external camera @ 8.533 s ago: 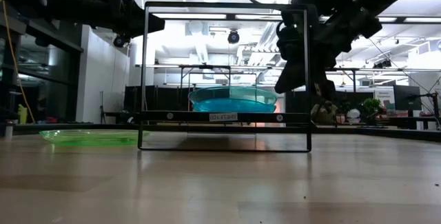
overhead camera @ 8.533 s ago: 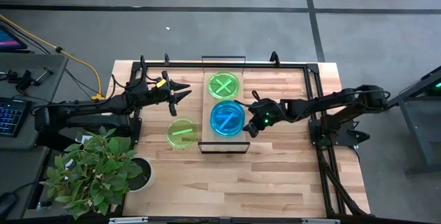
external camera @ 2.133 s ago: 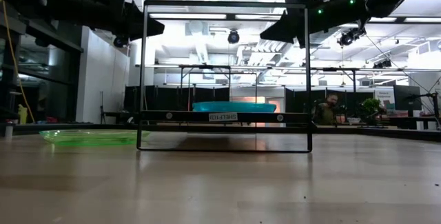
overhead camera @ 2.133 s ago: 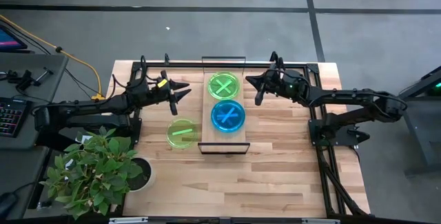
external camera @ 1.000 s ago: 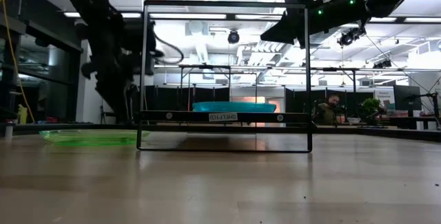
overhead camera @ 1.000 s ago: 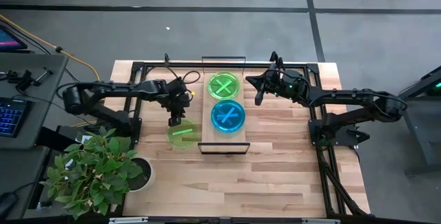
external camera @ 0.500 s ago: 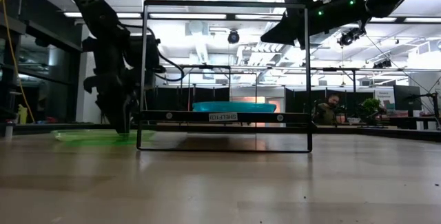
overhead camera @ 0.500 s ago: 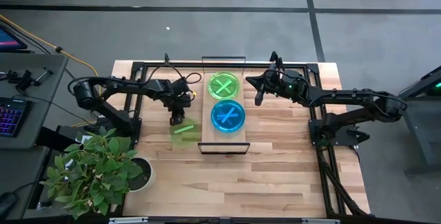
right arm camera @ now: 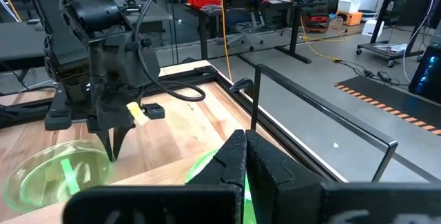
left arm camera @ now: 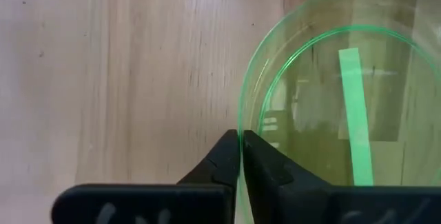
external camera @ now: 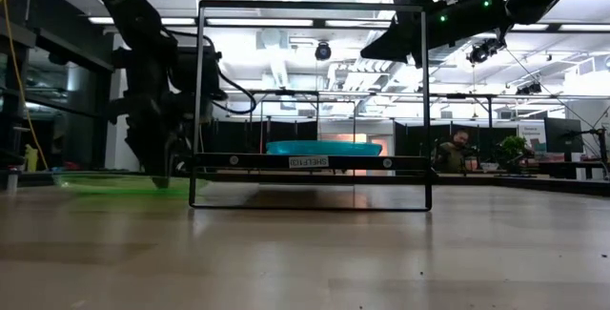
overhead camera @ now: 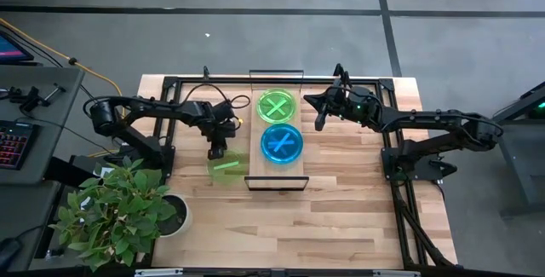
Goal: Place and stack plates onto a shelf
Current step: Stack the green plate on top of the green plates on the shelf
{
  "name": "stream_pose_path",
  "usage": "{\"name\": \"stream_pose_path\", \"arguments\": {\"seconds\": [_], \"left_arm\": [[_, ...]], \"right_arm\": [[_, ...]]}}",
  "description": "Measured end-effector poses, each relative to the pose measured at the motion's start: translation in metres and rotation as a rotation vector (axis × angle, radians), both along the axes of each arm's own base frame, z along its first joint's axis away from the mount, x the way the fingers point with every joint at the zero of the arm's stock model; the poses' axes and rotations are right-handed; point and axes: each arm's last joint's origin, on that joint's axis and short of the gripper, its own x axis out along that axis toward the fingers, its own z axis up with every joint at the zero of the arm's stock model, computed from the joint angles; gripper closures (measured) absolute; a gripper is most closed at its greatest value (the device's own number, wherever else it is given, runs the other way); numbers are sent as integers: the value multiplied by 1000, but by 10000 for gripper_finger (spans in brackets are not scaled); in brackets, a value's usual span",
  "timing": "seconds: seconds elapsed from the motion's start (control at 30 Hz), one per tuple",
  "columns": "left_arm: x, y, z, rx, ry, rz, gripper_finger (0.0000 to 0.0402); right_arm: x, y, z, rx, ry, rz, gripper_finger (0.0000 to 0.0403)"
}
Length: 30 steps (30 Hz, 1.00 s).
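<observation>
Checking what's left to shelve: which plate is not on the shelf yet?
The single-striped green plate, on the tabletop beside the shelf, rim pinched by the left gripper; the other two sit on it.

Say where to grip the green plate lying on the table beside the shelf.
Grip the green plate by its thin raised rim, coming down from above at the far edge. It lies flat on the table, so only the rim can be pinched. The left gripper is already shut on it there.

The left gripper [left arm camera: 240, 156] apparently pinches the green plate's [left arm camera: 331, 100] rim.
</observation>
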Motion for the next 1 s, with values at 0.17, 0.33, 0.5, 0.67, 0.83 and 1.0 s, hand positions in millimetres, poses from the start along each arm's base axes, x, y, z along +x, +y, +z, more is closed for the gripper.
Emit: {"name": "stream_pose_path", "arguments": {"seconds": [0.17, 0.33, 0.5, 0.67, 0.83, 1.0], "left_arm": [[1, 1, 6, 40, 54, 39, 400], [3, 8, 36, 193, 123, 154, 401], [0, 9, 81, 308, 35, 209, 401], [-8, 9, 131, 500, -183, 302, 401], [-14, 8, 165, 601, -443, 431, 401], [1, 15, 172, 580, -604, 530, 401]], "right_arm": [[0, 0, 0, 0, 0, 0, 403], [0, 0, 0, 0, 0, 0, 403], [0, 0, 0, 0, 1, 0, 403], [0, 0, -1, 3, 7, 0, 403], [0, 0, -1, 7, 8, 0, 403], [0, 0, -1, 10, 7, -1, 403]]}}
